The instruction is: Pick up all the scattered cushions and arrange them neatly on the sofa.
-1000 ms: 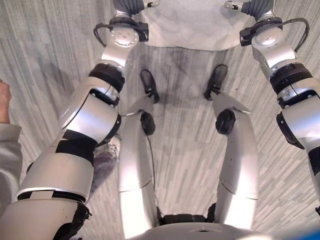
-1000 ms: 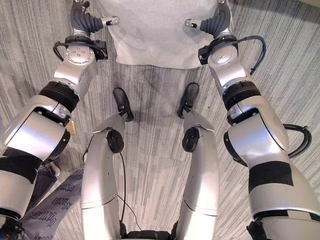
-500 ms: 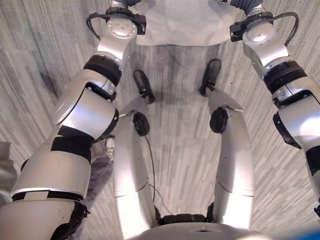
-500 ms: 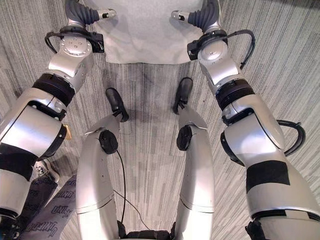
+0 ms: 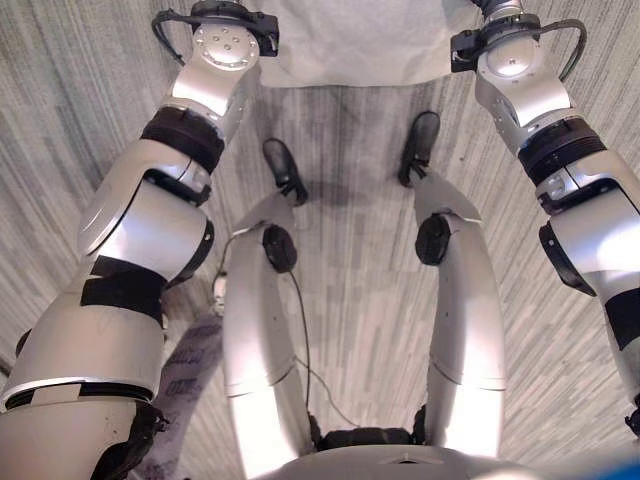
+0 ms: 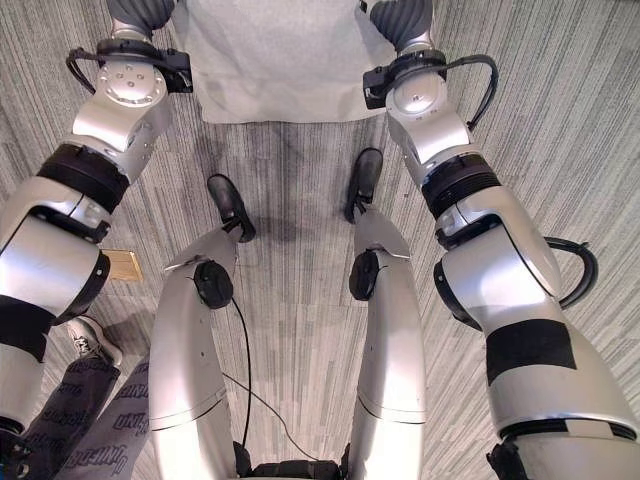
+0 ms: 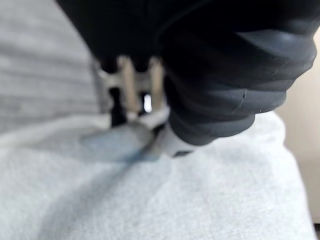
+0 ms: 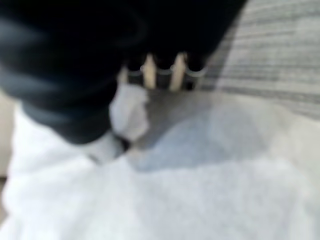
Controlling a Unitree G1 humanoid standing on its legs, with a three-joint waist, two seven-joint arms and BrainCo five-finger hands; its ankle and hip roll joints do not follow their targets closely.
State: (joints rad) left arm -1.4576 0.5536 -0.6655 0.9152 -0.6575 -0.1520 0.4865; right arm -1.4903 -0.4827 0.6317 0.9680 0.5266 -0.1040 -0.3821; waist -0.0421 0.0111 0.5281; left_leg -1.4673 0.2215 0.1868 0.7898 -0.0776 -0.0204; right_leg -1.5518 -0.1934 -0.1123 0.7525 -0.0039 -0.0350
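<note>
While one pale grey cushion (image 6: 275,60) lay on the floor between both arms, left hand (image 7: 132,95) and right hand (image 8: 160,70) met its edges; grip indeterminate. No cushion was yet lifted or arranged.

You're looking down on a grey striped carpet (image 6: 300,260) that covers the floor in every direction. At 9 o'clock a small tan tag (image 6: 123,265) lies on it; a person's leg (image 6: 85,430) shows at 7 o'clock.
</note>
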